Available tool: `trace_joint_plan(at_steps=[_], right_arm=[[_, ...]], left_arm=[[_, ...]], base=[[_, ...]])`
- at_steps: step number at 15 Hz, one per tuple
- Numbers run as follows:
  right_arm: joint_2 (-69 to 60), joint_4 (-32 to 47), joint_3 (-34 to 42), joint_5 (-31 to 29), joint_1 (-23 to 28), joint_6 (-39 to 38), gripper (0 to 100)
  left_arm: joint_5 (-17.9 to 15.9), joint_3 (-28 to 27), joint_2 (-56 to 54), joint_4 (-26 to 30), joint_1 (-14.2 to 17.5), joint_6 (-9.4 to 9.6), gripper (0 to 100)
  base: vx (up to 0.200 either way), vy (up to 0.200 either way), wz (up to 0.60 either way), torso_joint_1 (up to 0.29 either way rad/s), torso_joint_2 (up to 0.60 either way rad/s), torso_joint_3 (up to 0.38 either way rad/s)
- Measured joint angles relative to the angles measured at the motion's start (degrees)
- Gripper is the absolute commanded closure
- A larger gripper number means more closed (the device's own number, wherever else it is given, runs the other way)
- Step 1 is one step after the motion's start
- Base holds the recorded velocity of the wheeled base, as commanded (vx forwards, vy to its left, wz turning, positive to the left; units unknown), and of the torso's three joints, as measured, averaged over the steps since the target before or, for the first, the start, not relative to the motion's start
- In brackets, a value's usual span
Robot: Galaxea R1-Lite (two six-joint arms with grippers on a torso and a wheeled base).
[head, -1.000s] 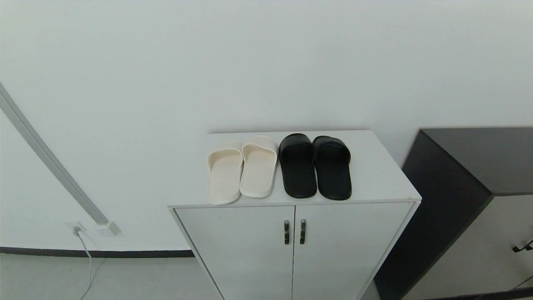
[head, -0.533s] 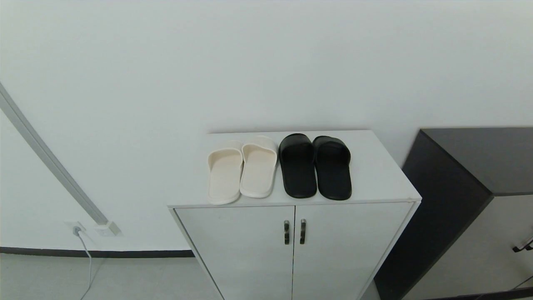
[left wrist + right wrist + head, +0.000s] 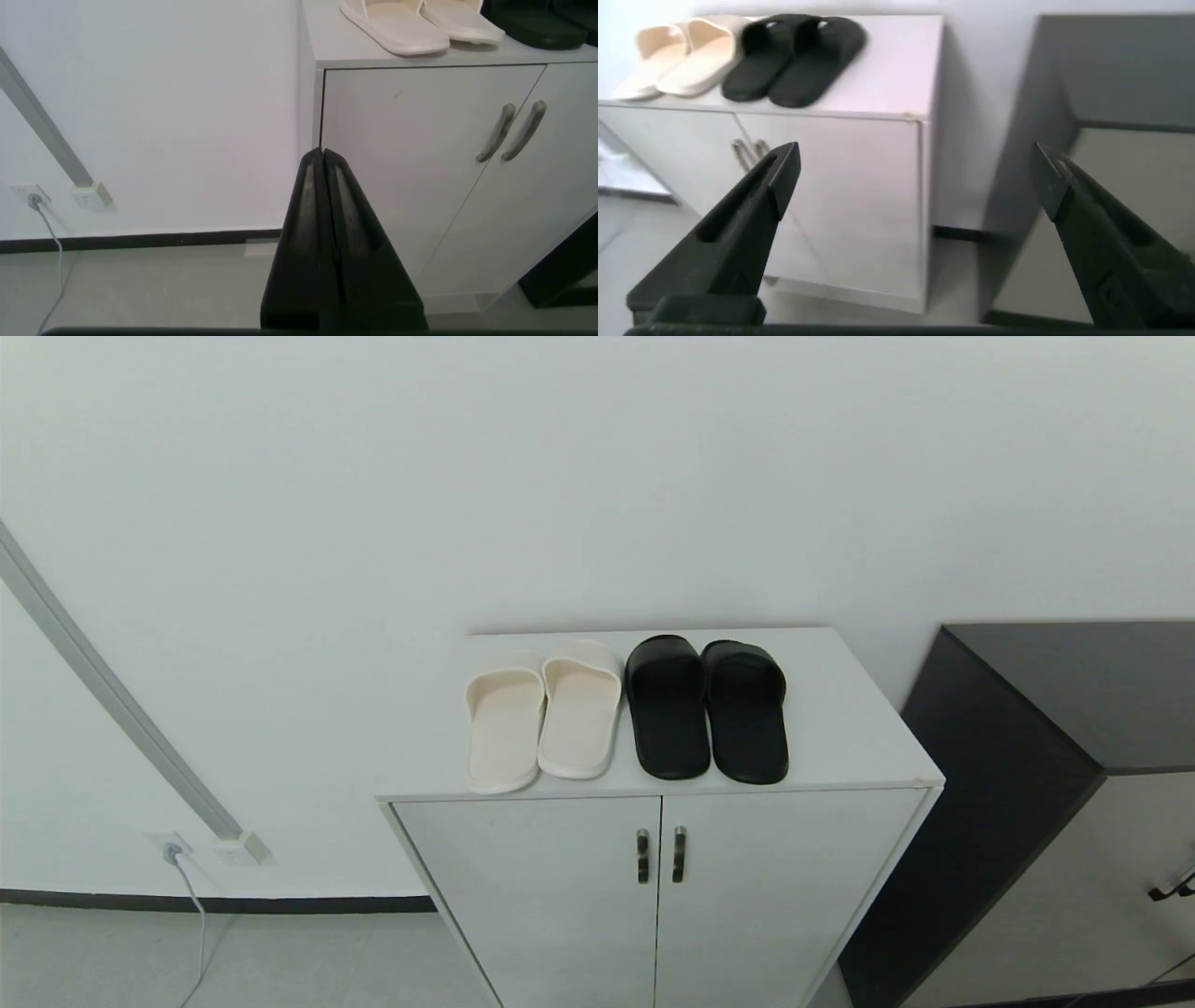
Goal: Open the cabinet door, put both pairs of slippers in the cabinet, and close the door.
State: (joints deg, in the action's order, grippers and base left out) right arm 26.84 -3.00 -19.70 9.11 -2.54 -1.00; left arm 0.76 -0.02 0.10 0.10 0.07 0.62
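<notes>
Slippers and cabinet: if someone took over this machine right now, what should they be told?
Left gripper: jaws shut, empty, in front of the cabinet.
Right gripper: jaws open, empty, also facing it.
White slippers and black slippers sit side by side on the cabinet top.
Both doors are closed.
Done: nothing.
Left: open a door by its handle, put both pairs inside, close it.

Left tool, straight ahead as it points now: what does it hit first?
Probably the white cabinet's left door, near its outer edge: the shut left tool points at that edge. Depth is unclear; slightly off, it would pass to the white wall.
</notes>
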Motion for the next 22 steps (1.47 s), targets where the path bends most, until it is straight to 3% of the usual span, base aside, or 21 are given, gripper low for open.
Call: trace_joint_plan(at_steps=[3, 5, 8, 12, 18, 22], right_arm=[[16.57, -13.31, -0.59, -1.28, -7.17, -3.4, 0], [25.66, -19.85, -2.16, -6.79, -15.68, -6.22, 0], [35.74, -22.75, -8.66, -16.43, -27.0, -8.0, 0], [46.93, -23.22, -18.16, -25.6, -36.33, -8.39, 0], [66.29, -24.13, -35.71, -40.47, -42.19, -11.09, 0], [75.67, -24.15, -45.15, -44.93, -42.78, -11.23, 0]], left_arm=[[0.0, 0.0, 0.0, 0.0, -0.02, 0.0, 100], [0.0, 0.0, 0.0, 0.0, 0.02, 0.0, 100], [0.0, -0.05, 0.0, 0.01, 0.0, 0.0, 100], [0.0, 0.0, 0.0, 0.0, -0.05, 0.0, 100], [0.02, -0.05, 0.0, 0.0, -0.02, 0.0, 100], [0.02, -0.05, 0.0, 0.0, 0.0, -0.05, 100]], base=[[0.0, 0.0, 0.0, 0.0, 0.0, 0.0], [0.0, 0.0, 0.0, 0.0, 0.0, 0.0], [0.0, 0.0, 0.0, 0.0, 0.0, 0.0], [0.0, 0.0, 0.0, 0.0, 0.0, 0.0], [0.0, 0.0, 0.0, 0.0, 0.0, 0.0], [0.0, 0.0, 0.0, 0.0, 0.0, 0.0]])
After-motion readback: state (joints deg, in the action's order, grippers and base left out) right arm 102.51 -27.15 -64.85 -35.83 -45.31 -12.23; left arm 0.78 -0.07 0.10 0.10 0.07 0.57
